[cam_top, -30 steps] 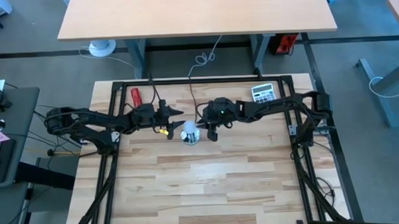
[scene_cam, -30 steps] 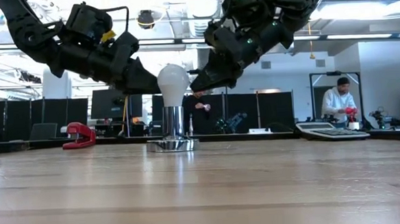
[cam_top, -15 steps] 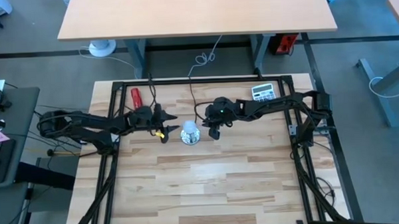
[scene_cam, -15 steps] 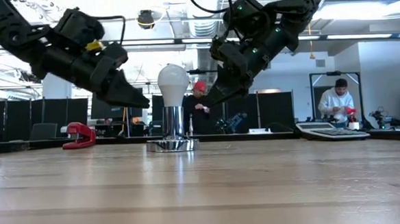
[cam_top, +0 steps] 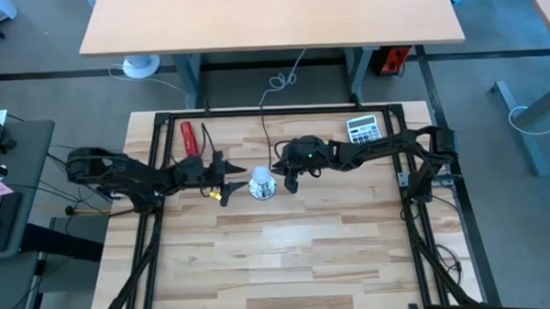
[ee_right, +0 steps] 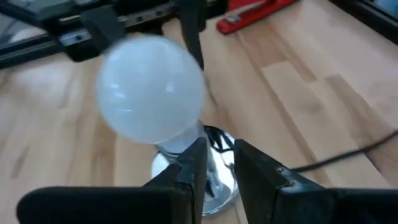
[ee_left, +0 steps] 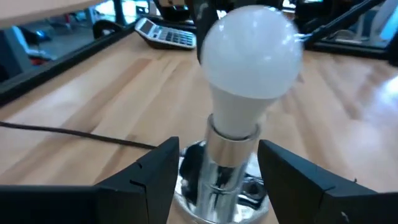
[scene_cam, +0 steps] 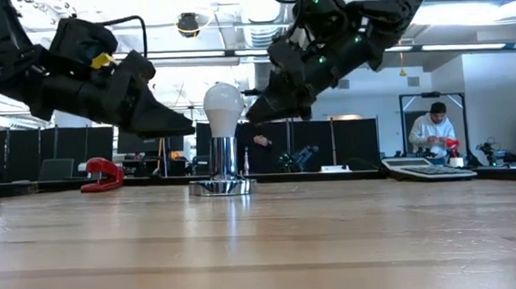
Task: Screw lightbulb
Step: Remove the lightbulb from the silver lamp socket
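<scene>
The white lightbulb stands upright with its base in the shiny metal socket, which rests on the wooden table near its far middle. My left gripper hovers just left of the bulb, open, its two fingers level with the socket and short of it. My right gripper hovers just right of the bulb at bulb height, with only a narrow gap between its fingers. Neither touches the bulb.
A red stapler lies at the far left and a calculator at the far right. The socket's black cord runs to the far edge. A black frame borders the table. A person stands in the room behind.
Both grippers had their tips at the bulb and the left one has drawn off it. My left gripper has gone toward the table's left edge and a little lower. My right gripper pulled away to the right, then came back close to the bulb. The bulb has stayed upright in the socket.
</scene>
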